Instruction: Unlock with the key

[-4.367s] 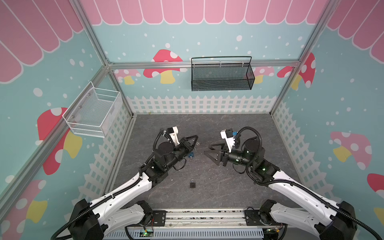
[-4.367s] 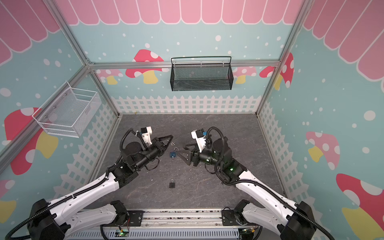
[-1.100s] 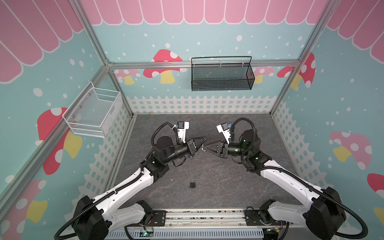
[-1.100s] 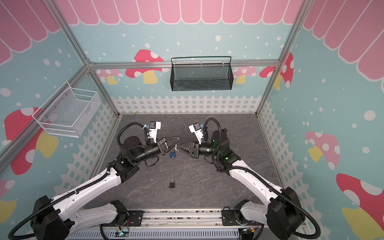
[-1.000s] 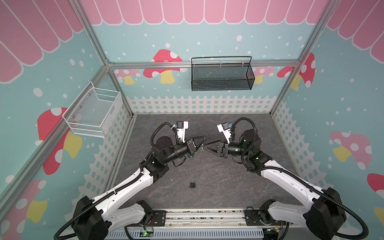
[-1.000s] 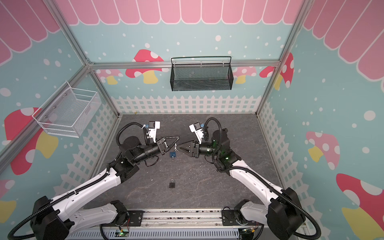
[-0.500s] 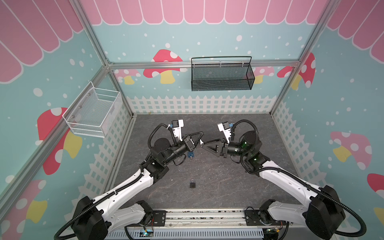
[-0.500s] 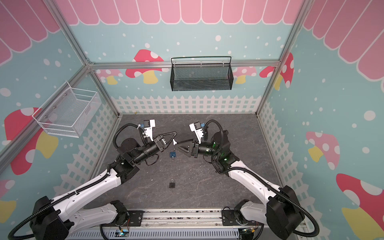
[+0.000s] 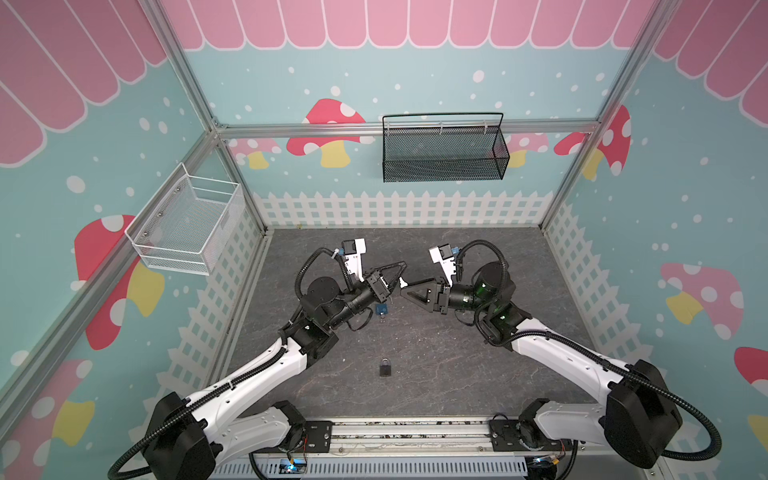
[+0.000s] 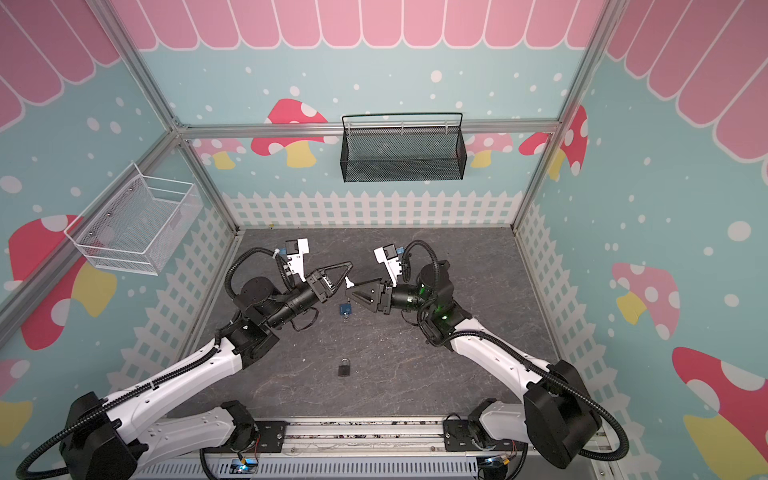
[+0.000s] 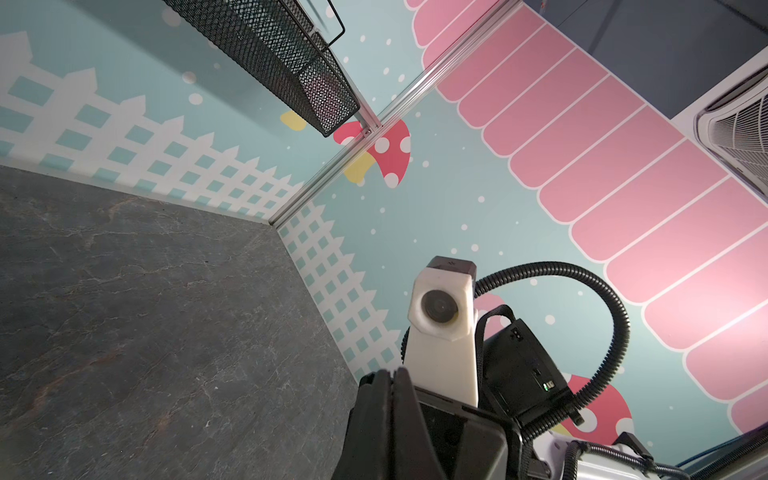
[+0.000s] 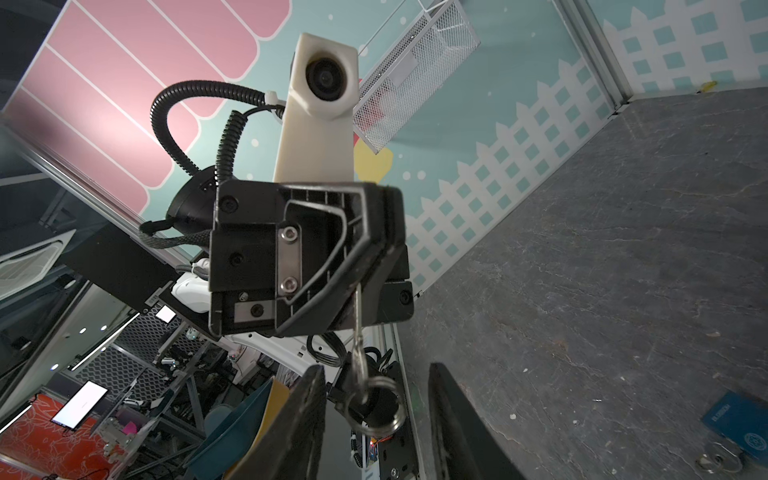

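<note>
My left gripper (image 9: 401,269) is raised above the floor and shut on the key (image 9: 402,283), a small pale speck in both top views (image 10: 349,283). In the right wrist view the key (image 12: 358,316) hangs from those shut tips with its steel ring (image 12: 376,405) below. My right gripper (image 12: 376,419) faces it, open, one finger (image 12: 299,432) on each side of the ring with a gap on both sides. In the left wrist view the left gripper (image 11: 390,376) is pressed shut and the key is hidden. The right gripper (image 9: 409,291) meets the left tip to tip.
A blue padlock (image 9: 381,309) lies on the grey floor just below the grippers, also in the right wrist view (image 12: 735,428). A black padlock (image 9: 385,368) lies nearer the front rail. A black mesh basket (image 9: 442,149) and a white wire basket (image 9: 187,224) hang on the walls.
Both grippers have risen and closed the gap between them. The right gripper has slid left until its fingers straddle the key ring; the left stays shut on the key.
</note>
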You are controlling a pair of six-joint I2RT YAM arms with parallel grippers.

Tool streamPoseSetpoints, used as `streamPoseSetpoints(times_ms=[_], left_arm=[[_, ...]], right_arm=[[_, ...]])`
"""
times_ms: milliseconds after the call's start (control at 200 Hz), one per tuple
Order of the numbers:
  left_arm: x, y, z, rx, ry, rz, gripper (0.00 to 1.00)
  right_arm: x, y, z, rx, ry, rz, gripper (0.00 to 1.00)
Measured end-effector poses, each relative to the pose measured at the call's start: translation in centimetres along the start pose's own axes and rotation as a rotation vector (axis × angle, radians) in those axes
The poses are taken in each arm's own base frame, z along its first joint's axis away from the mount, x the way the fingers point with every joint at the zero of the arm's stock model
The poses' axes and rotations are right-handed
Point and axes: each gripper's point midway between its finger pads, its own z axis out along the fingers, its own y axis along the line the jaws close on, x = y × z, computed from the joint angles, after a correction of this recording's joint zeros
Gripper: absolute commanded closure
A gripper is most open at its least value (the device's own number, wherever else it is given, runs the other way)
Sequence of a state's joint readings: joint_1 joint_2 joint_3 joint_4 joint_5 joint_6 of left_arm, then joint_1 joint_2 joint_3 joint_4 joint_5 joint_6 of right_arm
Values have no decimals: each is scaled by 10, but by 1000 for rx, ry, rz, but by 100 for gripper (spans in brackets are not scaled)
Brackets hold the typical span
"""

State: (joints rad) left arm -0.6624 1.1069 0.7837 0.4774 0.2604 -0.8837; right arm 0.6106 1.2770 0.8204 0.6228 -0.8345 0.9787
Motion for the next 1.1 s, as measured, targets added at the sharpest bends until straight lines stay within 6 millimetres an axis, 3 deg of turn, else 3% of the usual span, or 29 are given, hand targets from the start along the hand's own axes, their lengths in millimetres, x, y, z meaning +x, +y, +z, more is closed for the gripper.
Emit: streamPoseSetpoints(times_ms=[410, 1100], left_arm=[[-2, -1, 0, 4, -7, -1, 100], [-3, 1, -2, -4, -22, 0, 100]], right_arm=[[-6, 0, 3, -3, -16, -12, 70], [-7, -2, 4, -3, -24, -10, 96]])
